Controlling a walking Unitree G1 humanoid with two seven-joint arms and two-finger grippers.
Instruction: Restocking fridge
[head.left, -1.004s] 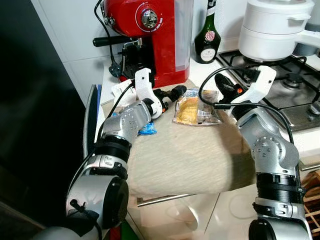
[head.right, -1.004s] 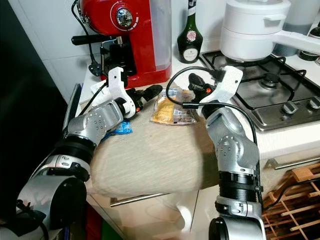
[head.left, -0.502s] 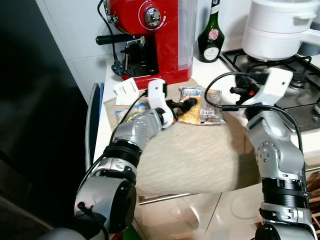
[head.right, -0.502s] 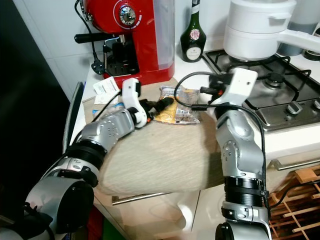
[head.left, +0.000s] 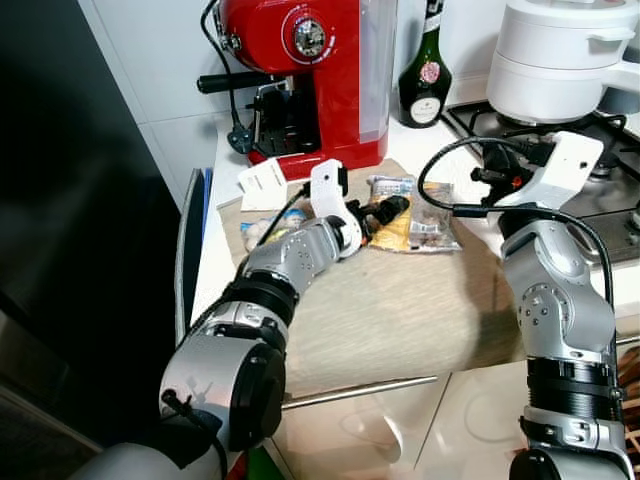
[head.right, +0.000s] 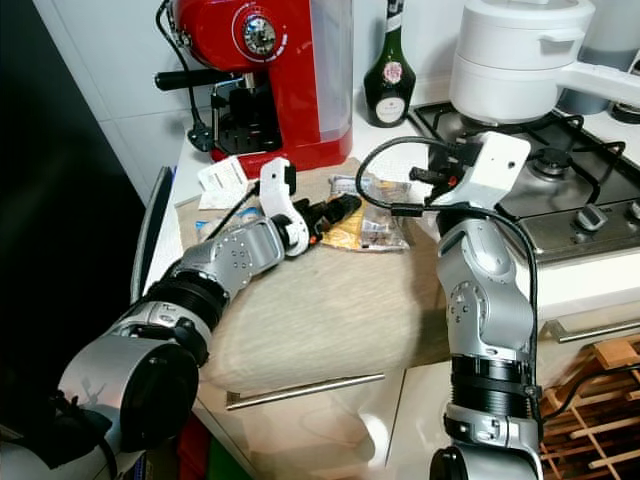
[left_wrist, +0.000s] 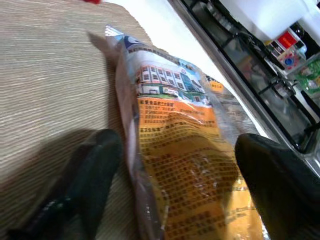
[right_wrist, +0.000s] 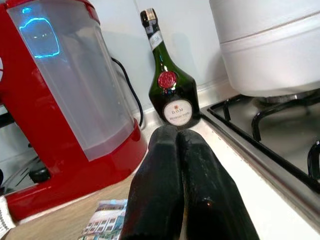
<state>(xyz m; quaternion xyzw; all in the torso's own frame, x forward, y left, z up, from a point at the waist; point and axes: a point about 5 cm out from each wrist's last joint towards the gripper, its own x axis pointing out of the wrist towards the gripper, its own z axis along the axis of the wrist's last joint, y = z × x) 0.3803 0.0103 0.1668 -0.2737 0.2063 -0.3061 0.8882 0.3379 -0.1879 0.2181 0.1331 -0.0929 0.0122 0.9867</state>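
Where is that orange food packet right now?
The orange food packet lies flat on the beige mat in front of the red coffee machine, between the open fingers of the left hand.

A clear, orange-printed food packet (left_wrist: 175, 165) lay flat on the counter's beige mat (head.left: 400, 310), between the left hand's (left_wrist: 177, 185) spread fingers.

Left gripper (head.left: 392, 209) on the orange snack packet (head.left: 408, 220) on the beige mat (head.left: 400, 310); right gripper (head.left: 487, 172) raised beside the hob (head.left: 600, 190).
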